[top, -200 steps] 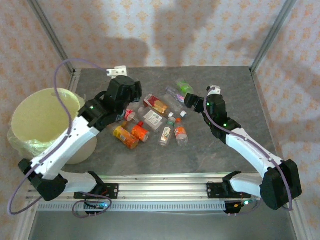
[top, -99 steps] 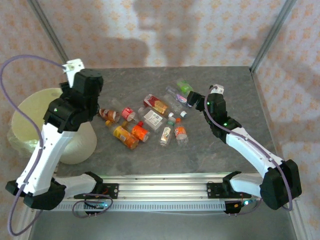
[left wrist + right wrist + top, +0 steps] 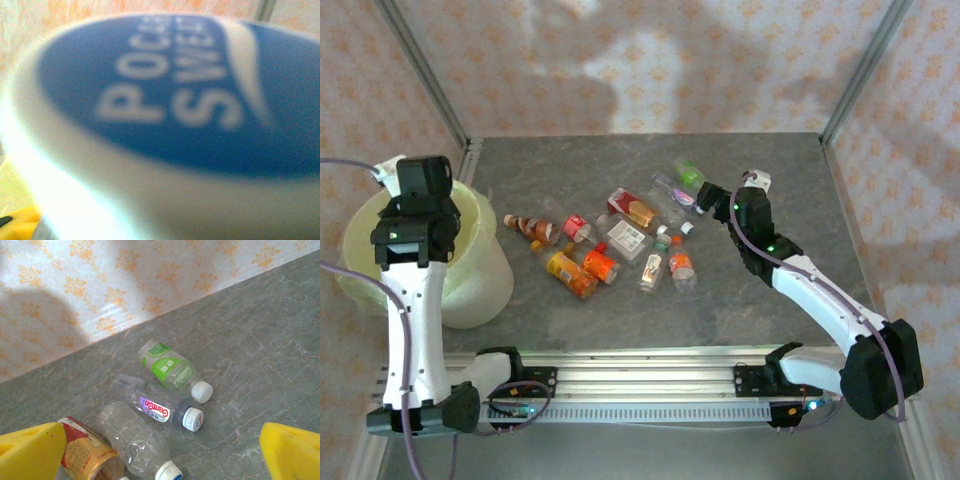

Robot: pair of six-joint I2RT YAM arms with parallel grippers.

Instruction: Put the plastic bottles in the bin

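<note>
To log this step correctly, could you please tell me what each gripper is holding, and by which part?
Left gripper: a blue-labelled bottle, over the bin; the grip spot is hidden. Right gripper: open, nothing held.

You are looking past the right gripper (image 3: 161,452), its yellow fingertips (image 3: 30,450) standing wide apart. On the grey table (image 3: 260,340), a green-labelled bottle (image 3: 172,371), purple-labelled bottle (image 3: 160,410), clear bottle (image 3: 131,436) and red-labelled bottle (image 3: 82,454) are lying close together.

Pale wallpaper (image 3: 720,60) with orange floral motifs, patchily shadowed, backs a grey marbled tabletop (image 3: 780,165) between metal posts (image 3: 421,68).
</note>
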